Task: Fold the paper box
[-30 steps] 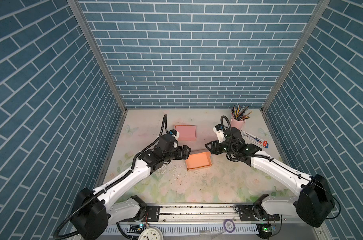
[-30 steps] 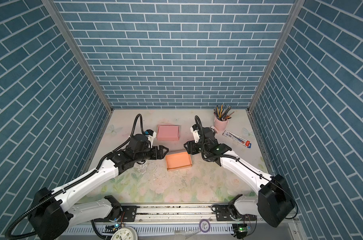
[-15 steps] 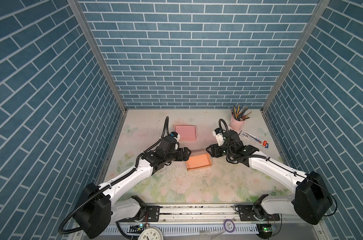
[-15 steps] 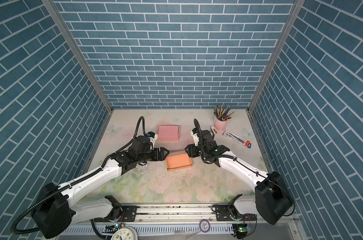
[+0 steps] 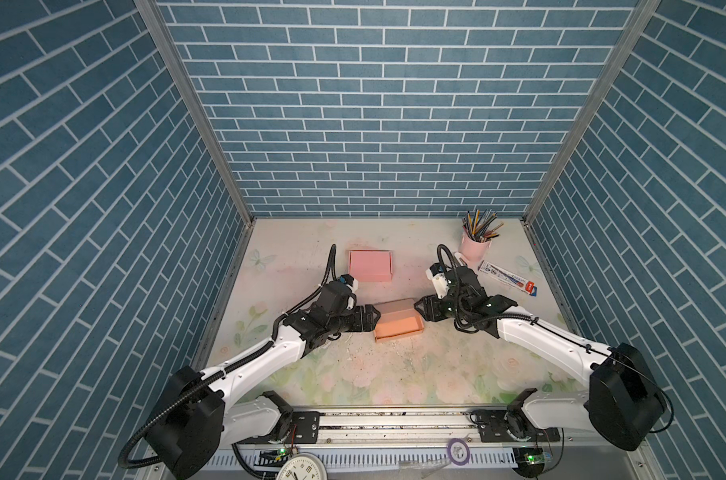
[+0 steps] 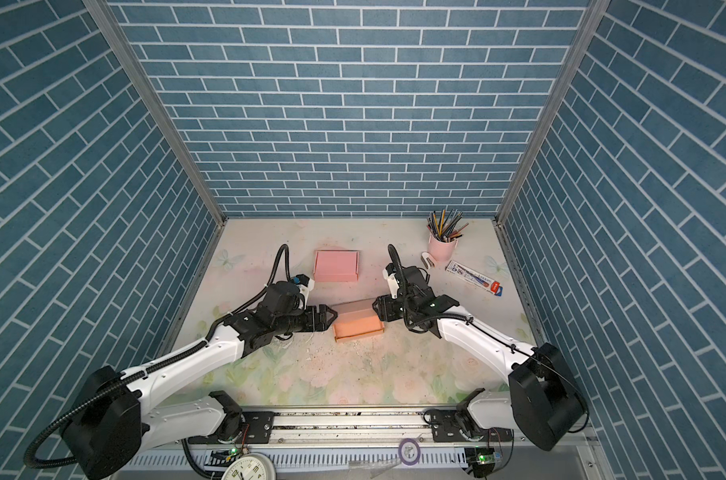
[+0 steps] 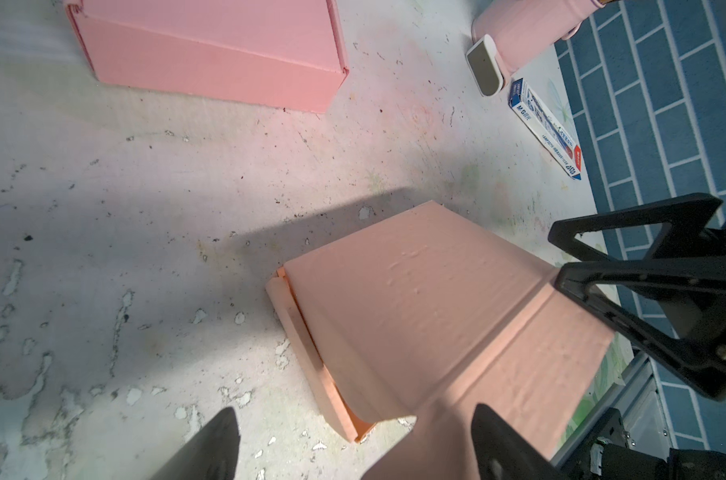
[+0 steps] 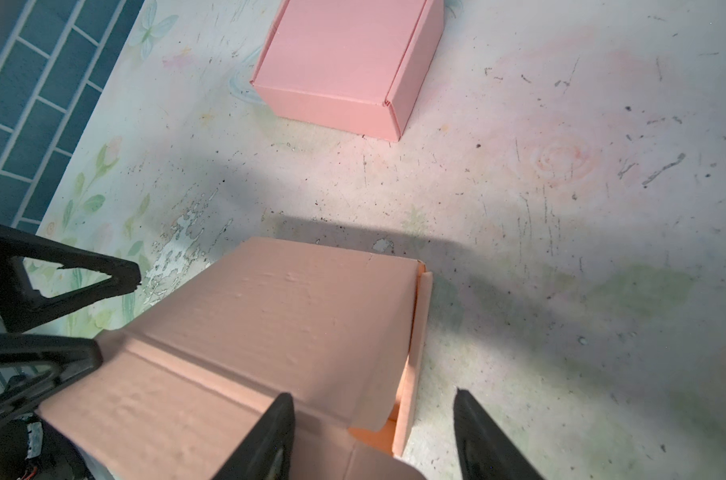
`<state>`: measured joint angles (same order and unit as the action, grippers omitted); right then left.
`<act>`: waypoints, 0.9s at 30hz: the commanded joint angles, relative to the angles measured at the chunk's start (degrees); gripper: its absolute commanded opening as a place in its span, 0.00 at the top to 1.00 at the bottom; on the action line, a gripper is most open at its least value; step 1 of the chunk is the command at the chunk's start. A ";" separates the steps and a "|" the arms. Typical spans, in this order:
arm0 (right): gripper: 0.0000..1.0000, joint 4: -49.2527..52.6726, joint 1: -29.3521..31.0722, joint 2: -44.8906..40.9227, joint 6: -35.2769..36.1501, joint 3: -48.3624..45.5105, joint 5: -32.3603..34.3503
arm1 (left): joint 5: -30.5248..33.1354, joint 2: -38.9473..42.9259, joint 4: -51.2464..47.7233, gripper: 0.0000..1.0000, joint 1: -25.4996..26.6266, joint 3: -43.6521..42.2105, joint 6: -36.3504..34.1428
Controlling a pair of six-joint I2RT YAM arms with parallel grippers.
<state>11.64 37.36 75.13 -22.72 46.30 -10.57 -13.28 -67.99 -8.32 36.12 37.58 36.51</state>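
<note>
The orange paper box point(image 5: 397, 328) point(image 6: 359, 326) lies mid-table, its lid point(image 7: 415, 299) point(image 8: 294, 316) leaning low over the tray, the front flap sticking out, and a gap showing at the ends. My left gripper point(image 5: 372, 318) point(image 6: 331, 318) point(image 7: 353, 451) is open at the box's left end, one finger over the flap and the other over bare table. At the right end my right gripper point(image 5: 418, 309) point(image 6: 377, 309) point(image 8: 373, 440) is open, one finger over the lid and the other beyond the box's end.
A closed pink box point(image 5: 369, 266) point(image 6: 336, 266) point(image 7: 211, 54) point(image 8: 344, 70) sits behind the orange one. At the back right stand a pink pencil cup point(image 5: 473, 249) point(image 6: 442, 249), a small white object point(image 7: 483, 66) and a long pen carton point(image 5: 506, 277) point(image 6: 473, 277) point(image 7: 546, 129).
Both grippers have closed in on the orange box from its two ends. The box's lid now leans over the tray.
</note>
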 commanded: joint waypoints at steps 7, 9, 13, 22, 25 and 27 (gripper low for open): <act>0.39 0.51 -0.23 -1.66 -1.61 -2.26 -0.76 | -1.13 1.28 2.55 0.12 -0.33 -2.65 1.24; 0.40 0.45 -0.20 -1.64 -1.92 -2.69 -0.98 | -1.42 1.38 3.19 0.12 -0.17 -3.33 1.62; 0.40 -0.13 -0.20 -2.16 -2.66 -3.88 -1.12 | -1.10 2.02 3.87 0.12 0.35 -4.24 1.67; 0.40 -0.70 -0.21 -2.17 -3.10 -5.40 -1.56 | -0.96 1.01 4.98 0.12 0.73 -5.71 1.55; 0.40 -0.86 -0.19 -2.18 -3.21 -5.82 -1.56 | -0.95 0.71 5.55 0.12 0.72 -6.18 1.59; 0.40 -0.92 -0.19 -2.18 -3.22 -6.02 -1.65 | -0.96 0.46 5.77 0.12 0.81 -6.26 1.55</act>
<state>10.72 37.36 73.97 -24.21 41.17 -11.57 -14.66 -67.18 -3.92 36.73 32.03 37.78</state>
